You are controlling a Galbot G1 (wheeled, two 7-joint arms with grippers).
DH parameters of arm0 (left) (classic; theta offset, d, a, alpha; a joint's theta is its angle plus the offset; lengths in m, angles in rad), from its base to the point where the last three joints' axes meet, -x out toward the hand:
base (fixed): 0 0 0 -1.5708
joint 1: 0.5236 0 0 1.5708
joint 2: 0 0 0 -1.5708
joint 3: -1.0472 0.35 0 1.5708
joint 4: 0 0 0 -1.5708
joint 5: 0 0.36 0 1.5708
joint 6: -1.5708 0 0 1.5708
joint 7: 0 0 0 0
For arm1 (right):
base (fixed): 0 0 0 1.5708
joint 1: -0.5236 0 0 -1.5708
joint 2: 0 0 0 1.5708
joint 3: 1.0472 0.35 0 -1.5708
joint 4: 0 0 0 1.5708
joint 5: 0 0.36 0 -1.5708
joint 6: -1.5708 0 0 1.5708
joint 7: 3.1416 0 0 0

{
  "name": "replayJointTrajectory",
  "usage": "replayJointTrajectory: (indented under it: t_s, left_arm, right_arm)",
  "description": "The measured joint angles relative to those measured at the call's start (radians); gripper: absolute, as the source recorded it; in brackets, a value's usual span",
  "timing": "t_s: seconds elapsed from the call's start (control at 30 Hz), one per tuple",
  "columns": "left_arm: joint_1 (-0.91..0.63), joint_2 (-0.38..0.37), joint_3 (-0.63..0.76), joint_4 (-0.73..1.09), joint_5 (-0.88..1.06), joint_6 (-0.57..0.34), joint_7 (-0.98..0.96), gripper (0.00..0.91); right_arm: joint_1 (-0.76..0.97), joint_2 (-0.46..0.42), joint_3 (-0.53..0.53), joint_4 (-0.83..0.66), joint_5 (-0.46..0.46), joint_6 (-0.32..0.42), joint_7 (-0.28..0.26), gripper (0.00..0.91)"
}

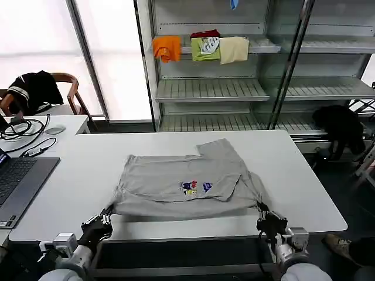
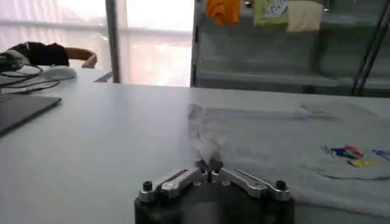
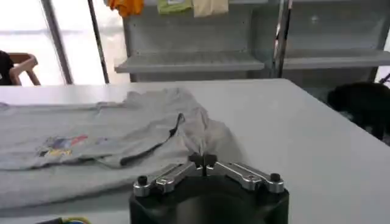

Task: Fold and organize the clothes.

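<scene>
While the light grey shirt (image 1: 187, 184) lies spread across the middle of the white table (image 1: 304, 193), partly folded with its small multicolour chest print (image 1: 193, 187) facing up, both grippers sit at the table's near edge, one at each lower corner of the cloth. The left gripper (image 1: 104, 219) is at the shirt's near left corner, and in the left wrist view its fingers (image 2: 201, 165) are closed together on a bunched bit of grey fabric. The right gripper (image 1: 266, 218) is at the near right corner, and in the right wrist view its fingers (image 3: 196, 159) are likewise pinched shut on a raised ridge of the shirt. One sleeve juts out toward the far side of the table. A laptop (image 1: 20, 181) lies on the table at the robot's left. Behind the table stands a metal shelf unit (image 1: 234, 88) with orange (image 1: 167, 48), green (image 1: 205, 50) and cream (image 1: 234, 50) garments hanging over its upper rack.
</scene>
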Motion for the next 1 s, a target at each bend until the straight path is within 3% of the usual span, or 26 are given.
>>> replayJointTrajectory:
  t_s: [0.03,0.07,0.1,0.13,0.43,0.67,1.0]
  left_arm:
    - [0.005,-0.003,-0.005,-0.002,-0.002,0.0,-0.009,0.02]
    - [0.009,-0.004,-0.009,-0.004,-0.005,0.0,-0.017,0.03]
    - [0.012,-0.005,-0.014,-0.006,-0.009,0.001,-0.027,0.393]
    - [0.015,-0.007,-0.018,-0.006,-0.011,0.001,-0.036,0.907]
    - [0.034,-0.015,-0.014,-0.008,-0.007,-0.022,-0.11,0.907]
    - [0.02,-0.021,-0.012,-0.023,0.011,-0.053,-0.129,0.907]
    - [-0.143,0.009,0.03,0.055,0.035,-0.062,-0.027,0.907]
  right_arm:
    - [-0.009,-0.001,-0.006,0.003,-0.005,0.0,0.002,0.0]
    - [-0.017,-0.001,-0.012,0.005,-0.01,0.0,0.005,0.423]
    - [-0.026,0.0,-0.019,0.006,-0.015,0.001,0.008,0.907]
    - [-0.034,0.001,-0.027,0.008,-0.021,0.001,0.013,0.907]
    - [-0.069,0.013,-0.051,0.039,-0.054,0.003,0.061,0.907]
    - [-0.053,0.022,-0.026,0.078,-0.086,0.004,0.063,0.907]
    - [0.248,0.077,-0.043,-0.077,-0.115,-0.002,0.005,0.907]
